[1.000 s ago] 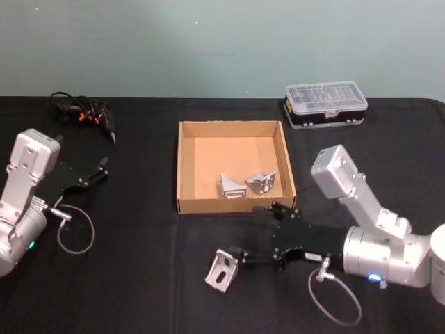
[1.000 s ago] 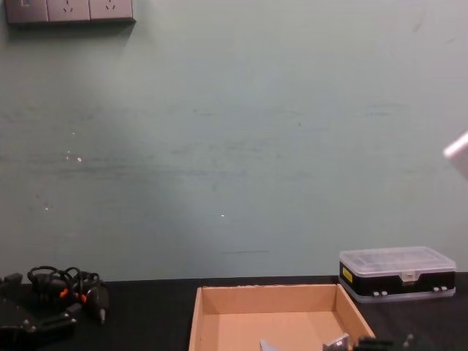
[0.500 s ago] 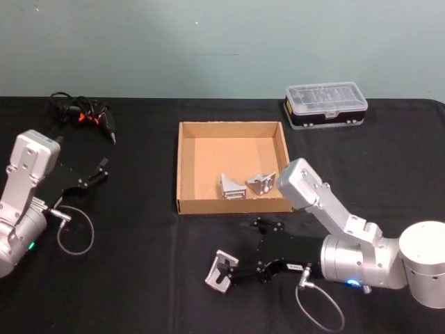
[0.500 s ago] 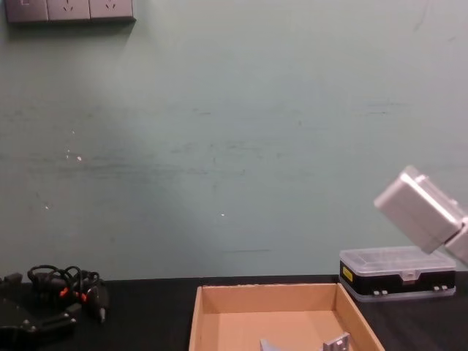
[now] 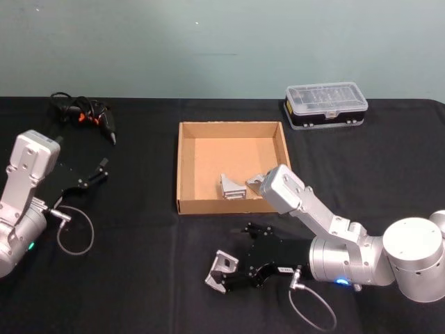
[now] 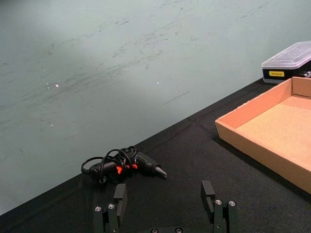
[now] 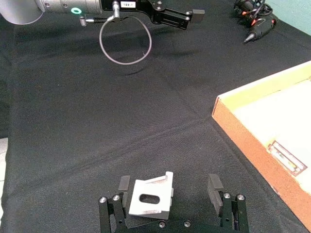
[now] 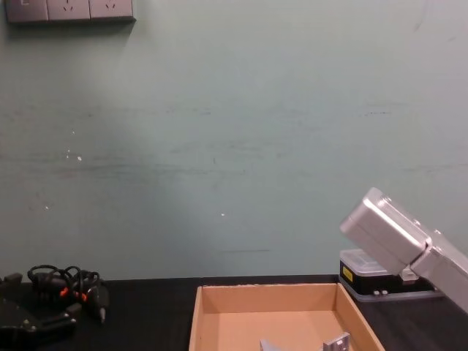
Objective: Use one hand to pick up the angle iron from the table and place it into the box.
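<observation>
Angle iron (image 5: pixel 221 270) lies flat on the table (image 5: pixel 139 278), low and just left of centre in the head view, outside the box (image 5: pixel 182 167). We see the right hand (image 7: pixel 168 190) down at it, its fingers (image 7: pixel 214 188) spread to either side. One finger looks to touch the piece's edge and the other stands clear, so nothing is pinched. Just above, mid-frame, the box holds two brackets (image 5: pixel 233 186) on its floor near the front wall. At the left edge we find the left hand (image 5: pixel 103 169) over bare table, fingers apart. Farthest back, a clear-lidded case (image 5: pixel 325 104) sits upper right and a cabled tool (image 5: pixel 83 113) upper left.
</observation>
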`<state>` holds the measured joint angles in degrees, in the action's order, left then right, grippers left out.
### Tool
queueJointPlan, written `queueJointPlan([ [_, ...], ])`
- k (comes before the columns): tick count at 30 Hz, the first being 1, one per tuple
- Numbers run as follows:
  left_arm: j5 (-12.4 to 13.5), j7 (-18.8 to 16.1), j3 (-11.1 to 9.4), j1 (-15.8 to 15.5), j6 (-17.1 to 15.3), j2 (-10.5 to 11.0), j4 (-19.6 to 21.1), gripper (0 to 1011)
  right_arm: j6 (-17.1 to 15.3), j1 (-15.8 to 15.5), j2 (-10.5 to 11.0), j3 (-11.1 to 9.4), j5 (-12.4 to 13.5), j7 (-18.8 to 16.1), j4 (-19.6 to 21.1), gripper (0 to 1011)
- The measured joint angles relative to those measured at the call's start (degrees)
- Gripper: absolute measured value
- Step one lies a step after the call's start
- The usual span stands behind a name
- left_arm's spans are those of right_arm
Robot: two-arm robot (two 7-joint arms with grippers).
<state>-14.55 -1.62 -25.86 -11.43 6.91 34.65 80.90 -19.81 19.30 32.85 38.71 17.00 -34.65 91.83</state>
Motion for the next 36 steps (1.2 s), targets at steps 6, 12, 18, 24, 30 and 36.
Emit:
queueJointPlan([
  [6,0.00,0.00,0.00,0.00,0.00,0.00,0.00,1000,0.04,0.31,-0.35,0.12,-0.31,-0.44,-0.64,1000],
  [12,0.00,0.00,0.00,0.00,0.00,0.00,0.00,1000,-0.07,0.57,-0.56,0.37,-0.39,-0.92,-1.06,874],
  [18,0.00,0.00,0.00,0.00,0.00,0.00,0.00,1000,-0.18,0.73,-0.58,0.78,-0.60,-1.43,-1.27,695],
  [24,0.00,0.00,0.00,0.00,0.00,0.00,0.00,1000,-0.19,0.82,-0.58,0.92,-0.67,-1.62,-1.36,512],
  [30,0.00,0.00,0.00,0.00,0.00,0.00,0.00,1000,-0.14,0.95,-0.52,0.94,-0.72,-1.75,-1.42,330],
  [36,0.00,0.00,0.00,0.00,0.00,0.00,0.00,1000,-0.02,1.07,-0.49,0.88,-0.78,-1.76,-1.47,153],
])
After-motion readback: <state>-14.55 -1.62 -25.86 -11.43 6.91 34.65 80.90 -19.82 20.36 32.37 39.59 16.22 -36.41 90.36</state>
